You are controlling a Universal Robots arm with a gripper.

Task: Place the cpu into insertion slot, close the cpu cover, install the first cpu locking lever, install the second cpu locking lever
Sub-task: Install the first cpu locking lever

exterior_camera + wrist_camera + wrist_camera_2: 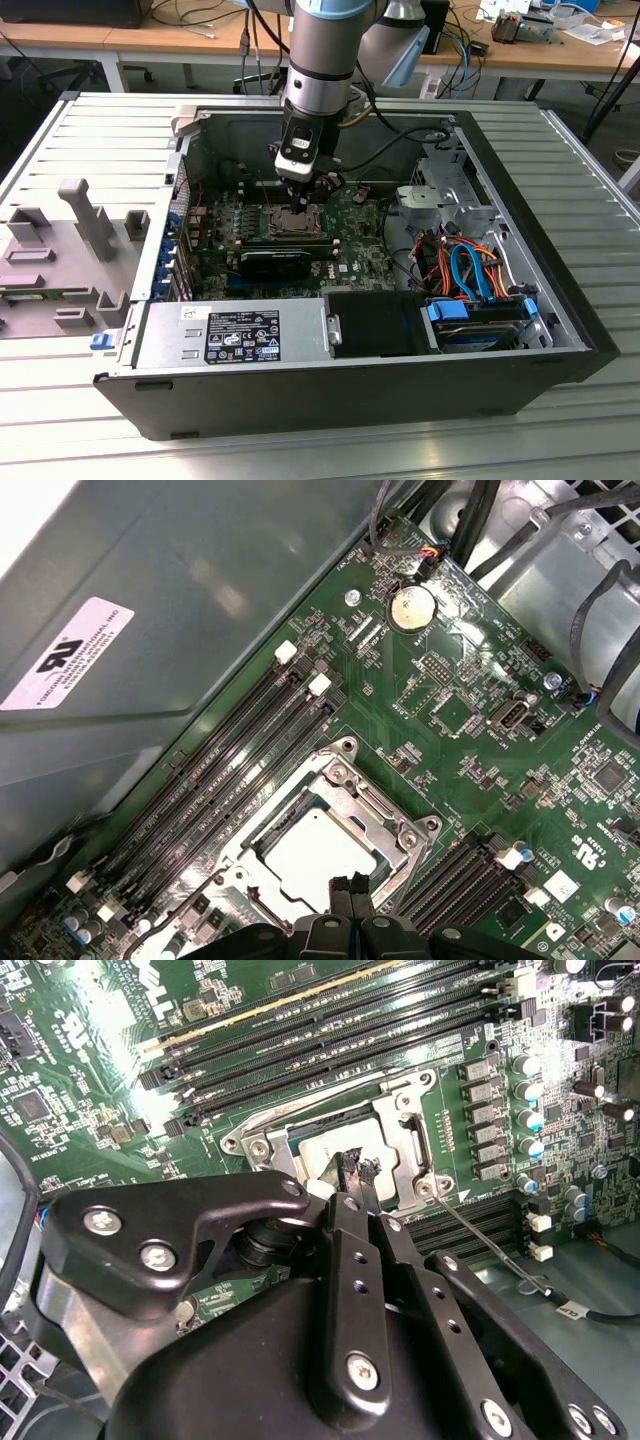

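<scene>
Gripper point(358, 1172) body, black & bolted, looms closest in the second wrist view. Its two fingers are pressed together w/ nothing seen btwn them, tips right over the cpu point(325, 1155); whether they touch it can't be told. The silvery cpu sits in the insertion slot point(300, 1132) on the green mobo point(80, 1060), w/ the cpu cover point(405, 1140) lying flat round it & the chip showing through the cut-out. A thin locking lever point(480, 1240) angles out from the socket's corner, across a short bank of RAM slots point(480, 1222).

In the first wrist view, long RAM slots point(230, 770) crowd the socket's other side, hard against a grey metal panel point(180, 600) w/ a white label point(65, 655). A coin battery point(412, 608) lies well apart on the board.

In the exterior view, the arm point(320, 60) drops into the open PC case point(350, 395) & its fingers block only the upper edge of the socket. Black cables point(400, 140) loop just behind it. The PSU point(240, 335) fills the case's near wall. A drive cage point(445, 195) & orange-blue cables point(465, 270) sit to the exterior view's right. A grey plastic fixture point(70, 250) rests on the slatted table point(100, 140) at the exterior view's left.
</scene>
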